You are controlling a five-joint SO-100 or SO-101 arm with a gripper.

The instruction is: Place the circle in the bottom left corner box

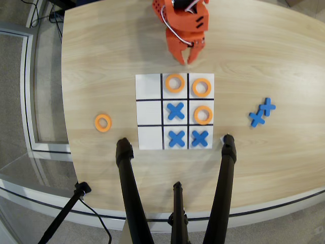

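Left of grid (pixel 149 112) on counter (pixel 101 61), loose orange circle (pixel 102 122), gripper (pixel 187 60) above grid, jaws nearly together, empty, bottom-left box (pixel 150 137) vacant

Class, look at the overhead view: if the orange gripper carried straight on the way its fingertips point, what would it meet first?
Probably the orange ring in the top middle box of the board, just ahead of the gripper; its height is unclear.

A light wooden table (pixel 101 61) stands over grey floor (pixel 15 101), tripod legs (pixel 133 198) in front.
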